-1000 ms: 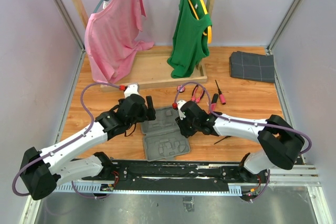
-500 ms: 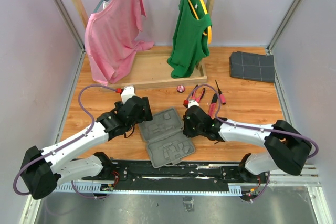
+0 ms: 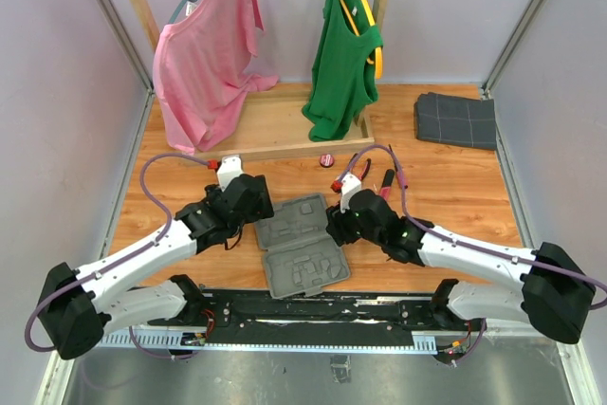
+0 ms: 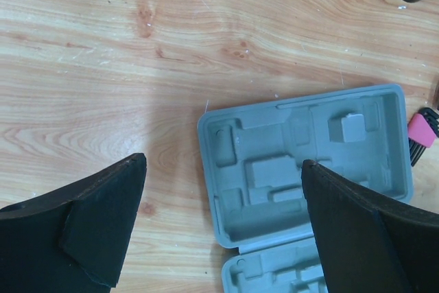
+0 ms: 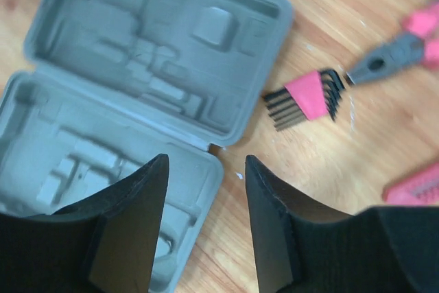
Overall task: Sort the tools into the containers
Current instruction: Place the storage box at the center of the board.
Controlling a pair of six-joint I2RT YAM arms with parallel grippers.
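Hex keys (image 5: 309, 94) likely next; right tool (image 5: 206, 169) nearer
Half-open and empty at case (image 5: 158, 53) edge, it has keys just ahead-right on worktop (image 5: 329, 169), long axis along its gap; left tool (image 4: 223, 162), wide, farther.

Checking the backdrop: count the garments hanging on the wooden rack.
2. A pink shirt hangs on the left of the rack, a green top on the right. None appears hidden.
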